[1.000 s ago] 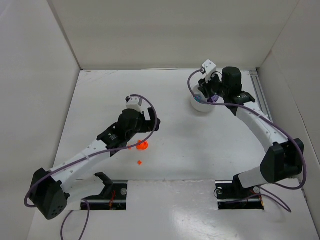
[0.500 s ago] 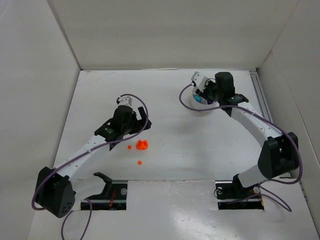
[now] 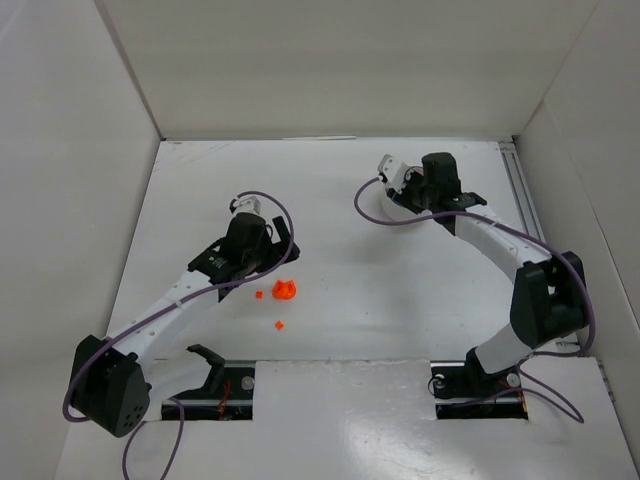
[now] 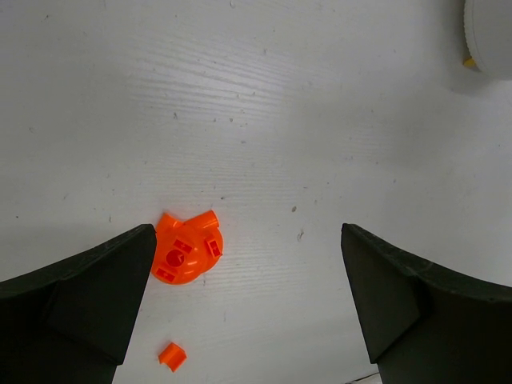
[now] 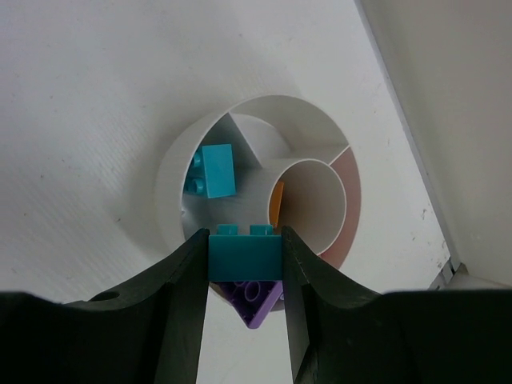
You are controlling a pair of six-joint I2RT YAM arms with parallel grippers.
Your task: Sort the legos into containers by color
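The table bears the white dish near its far edge, right of centre; my right gripper hangs over it, clamped on a teal brick; my left gripper gapes wide near the table's middle, over an orange round piece; a tiny orange bit lies beside that.

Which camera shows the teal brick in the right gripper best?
Right wrist: the teal brick sits clamped between the right gripper's fingers, over the dish. The top view hides it; the left wrist catches only the dish's edge.
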